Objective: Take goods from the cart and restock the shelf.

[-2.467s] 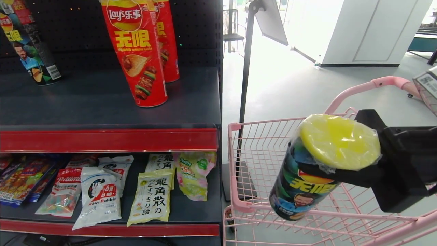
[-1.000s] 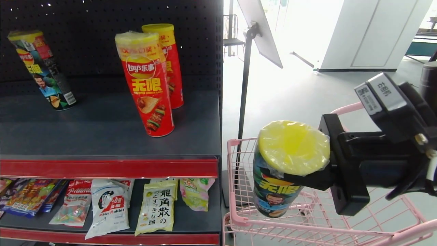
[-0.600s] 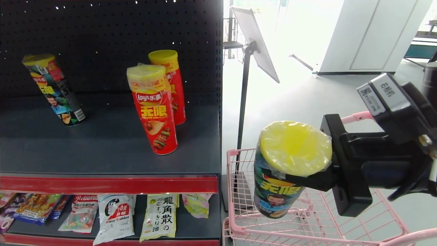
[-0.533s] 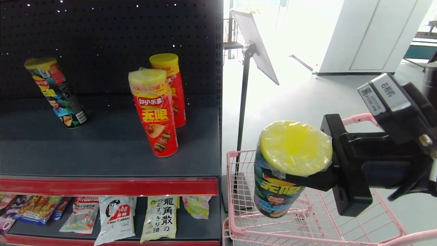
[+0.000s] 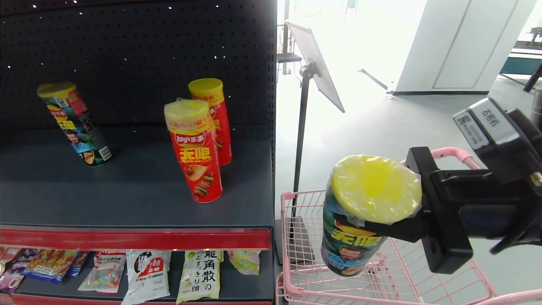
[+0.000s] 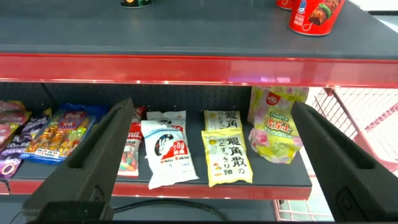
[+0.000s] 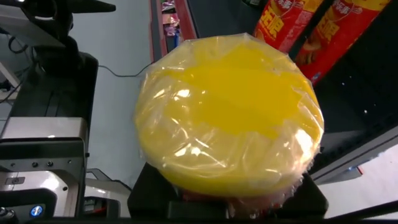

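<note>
The left gripper hangs in front of the lower shelf's snack bags, its fingers spread wide with nothing between them.

In the head view a dark can with a yellow lid and a cartoon face stands at nine o'clock on the upper shelf. Near the middle stands a front red can, with a rear red can just beside it at its one o'clock. At four o'clock is the held can, upright above the front left corner of the pink cart. It has the same dark print as the shelf's own, and its yellow lid sits under crinkled clear wrap. The right gripper comes in from three o'clock, clamped tight round it just beneath the lid.

Bare board lies between the dark can and the red pair, and in front of all three as far as the red edge strip. The pegboard closes the twelve o'clock side. Right of the red cans only a narrow band runs to the shelf's end. A black stand pole rises just past that end (between shelf and held can).
</note>
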Robot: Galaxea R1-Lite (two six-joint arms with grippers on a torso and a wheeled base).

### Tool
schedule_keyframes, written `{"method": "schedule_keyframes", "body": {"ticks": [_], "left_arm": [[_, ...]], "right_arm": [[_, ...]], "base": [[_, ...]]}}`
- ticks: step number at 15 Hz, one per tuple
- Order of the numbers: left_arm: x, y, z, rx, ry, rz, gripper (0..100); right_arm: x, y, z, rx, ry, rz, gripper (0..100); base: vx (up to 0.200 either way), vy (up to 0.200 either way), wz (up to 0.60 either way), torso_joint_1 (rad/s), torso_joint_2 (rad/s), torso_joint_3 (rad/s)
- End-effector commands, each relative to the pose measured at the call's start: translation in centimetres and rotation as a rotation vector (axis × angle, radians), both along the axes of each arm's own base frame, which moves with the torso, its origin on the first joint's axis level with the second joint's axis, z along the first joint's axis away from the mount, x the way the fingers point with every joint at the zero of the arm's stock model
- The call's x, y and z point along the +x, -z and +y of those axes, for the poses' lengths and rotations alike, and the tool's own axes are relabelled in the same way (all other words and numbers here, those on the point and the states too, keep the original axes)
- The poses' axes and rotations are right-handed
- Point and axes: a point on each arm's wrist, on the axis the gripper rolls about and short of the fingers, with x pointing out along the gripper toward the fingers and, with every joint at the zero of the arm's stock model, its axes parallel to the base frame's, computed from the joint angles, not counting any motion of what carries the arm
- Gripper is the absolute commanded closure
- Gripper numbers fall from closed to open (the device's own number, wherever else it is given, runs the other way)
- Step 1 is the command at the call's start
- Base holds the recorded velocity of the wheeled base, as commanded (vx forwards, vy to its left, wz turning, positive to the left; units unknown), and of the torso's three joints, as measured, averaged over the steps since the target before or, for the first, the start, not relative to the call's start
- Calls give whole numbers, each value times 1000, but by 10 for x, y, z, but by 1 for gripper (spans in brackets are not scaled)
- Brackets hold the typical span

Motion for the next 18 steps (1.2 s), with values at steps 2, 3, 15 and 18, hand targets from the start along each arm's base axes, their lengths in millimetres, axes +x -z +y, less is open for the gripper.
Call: {"method": "schedule_keyframes", "body": {"ticks": [2, 3, 15, 18], "left_arm": [[0, 0, 0, -1, -1, 0, 0], [0, 0, 0, 0, -1, 0, 0], [0, 0, 0, 3, 1, 1, 0], [0, 0, 0, 0, -1, 2, 0]], "right_arm": [[-9, -2, -9, 16, -5, 3, 100], [-15, -4, -13, 24, -17, -7, 100], [-42, -4, -10, 31, -65, -25, 100], [-42, -2, -10, 27, -59, -11, 100]], "base": [[0, 0, 0, 0, 0, 0], [0, 0, 0, 0, 0, 0], [0, 0, 0, 0, 0, 0], [0, 67, 0, 1, -1, 1]]}}
